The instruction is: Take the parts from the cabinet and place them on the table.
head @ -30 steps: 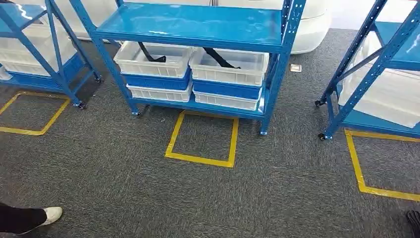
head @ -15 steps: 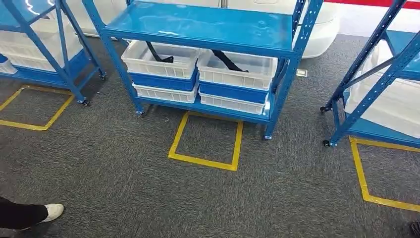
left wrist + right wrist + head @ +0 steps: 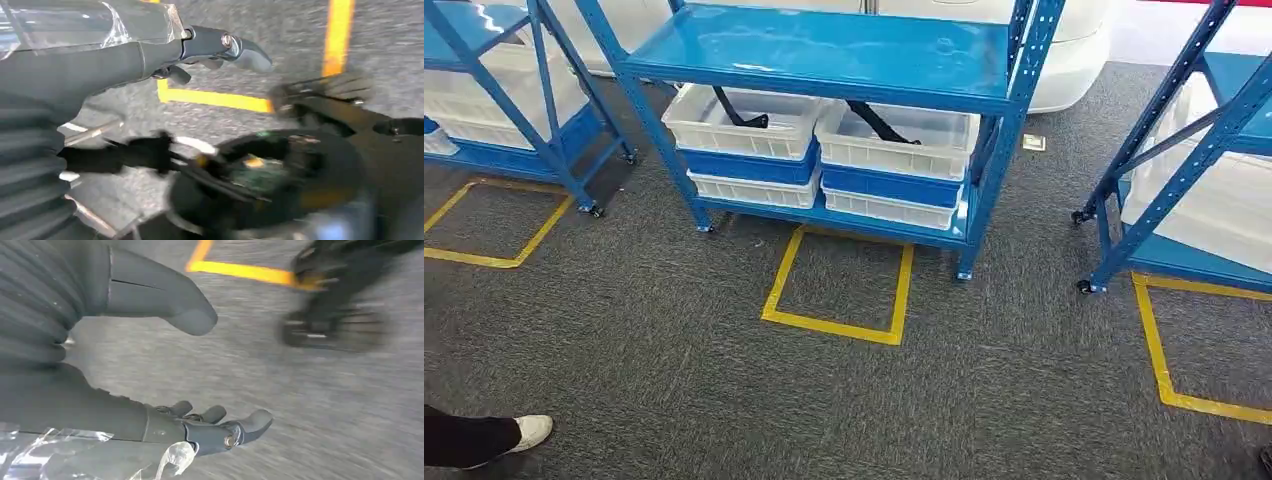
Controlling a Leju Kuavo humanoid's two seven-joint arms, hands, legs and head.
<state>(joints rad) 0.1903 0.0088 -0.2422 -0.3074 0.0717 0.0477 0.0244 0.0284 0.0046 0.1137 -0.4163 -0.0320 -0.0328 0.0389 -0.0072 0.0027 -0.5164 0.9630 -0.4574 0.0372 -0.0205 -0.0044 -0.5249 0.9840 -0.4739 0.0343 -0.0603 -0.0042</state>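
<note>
On the blue cabinet (image 3: 824, 60), black parts (image 3: 879, 122) lie in white bins (image 3: 889, 140); both hands' fingers (image 3: 250, 422) spread, empty.

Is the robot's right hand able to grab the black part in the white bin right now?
Probably not yet. The right hand hangs open over the carpet, and the black part lies in a white bin under the blue shelf, across bare floor.

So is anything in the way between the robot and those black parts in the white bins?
Nothing on the floor: just bare carpet and a yellow tape square before the rack. The black parts lie in the top white bins, close under the blue shelf, so a robot hand must reach in under it. A person's shoe stays off to the side.
</note>
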